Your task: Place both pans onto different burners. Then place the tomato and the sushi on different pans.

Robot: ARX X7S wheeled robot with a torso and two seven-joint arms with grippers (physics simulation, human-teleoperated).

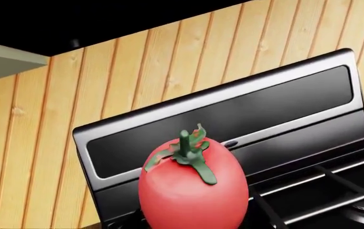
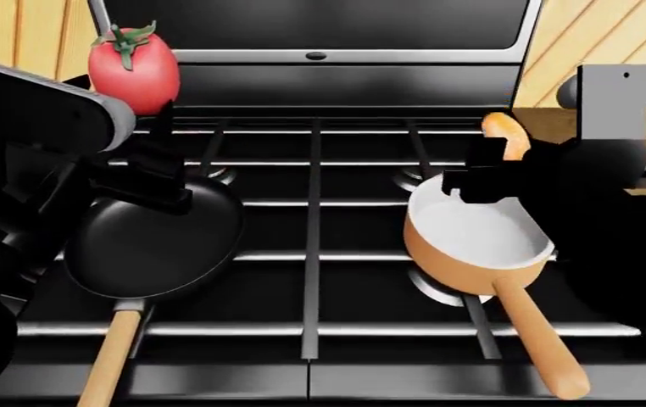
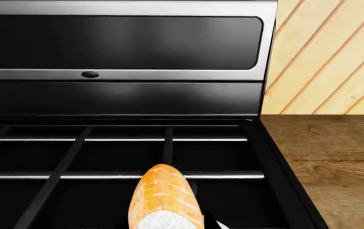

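Head view: tomato (image 2: 133, 69) and sushi (image 2: 505, 134) look pincer-held off-centre of both pans; early release could roll them onto grates.

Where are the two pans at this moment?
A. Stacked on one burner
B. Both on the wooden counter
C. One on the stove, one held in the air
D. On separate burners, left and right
D: the black frying pan sits over a left burner and the orange saucepan over a right one.

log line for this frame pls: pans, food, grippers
frying pan on left front burner | saucepan on right front burner | tomato in left gripper, raised | sushi in right gripper, above saucepan's far rim | neither released yet
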